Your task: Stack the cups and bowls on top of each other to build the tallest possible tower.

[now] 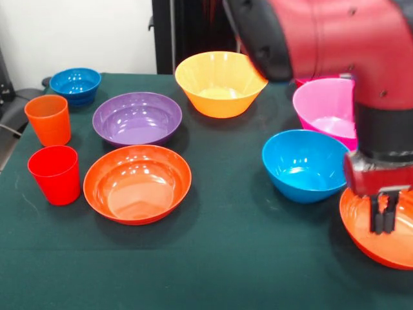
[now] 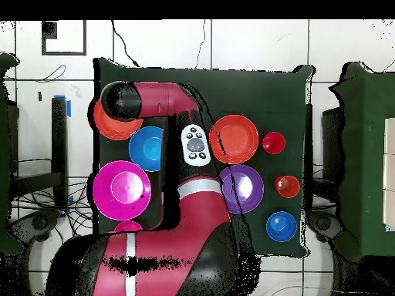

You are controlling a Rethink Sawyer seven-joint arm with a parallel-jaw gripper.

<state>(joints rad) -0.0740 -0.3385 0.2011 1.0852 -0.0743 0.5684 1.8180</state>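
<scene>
We see the gripper (image 1: 385, 216) above a shallow red-orange bowl (image 1: 368, 236) at the table's (image 1: 232, 258) edge, cut off by the front view's right side; its fingers look pressed together with nothing between them, so closed and empty.

Open room: a wide bare strip of green cloth runs along the front view's bottom, and a clear lane sits between the second red-orange bowl (image 1: 137, 183) and the blue bowl (image 1: 305, 165). The left side is crowded up to the table edge.

The large pink bowl (image 1: 327, 111) sits just behind the blue bowl, partly hidden by the arm (image 1: 335, 39); glossy magenta, deep, and we can't tell if anything is nested in it. In the overhead view a small pink rim (image 2: 128, 227) shows beside it.

Count: two cups, the orange cup (image 1: 48, 119) and the red cup (image 1: 55, 174), near each other. Bowls: two red-orange, two blue counting the small blue bowl (image 1: 75, 84), one purple bowl (image 1: 137, 118), one yellow-orange bowl (image 1: 219, 83), one large pink.
</scene>
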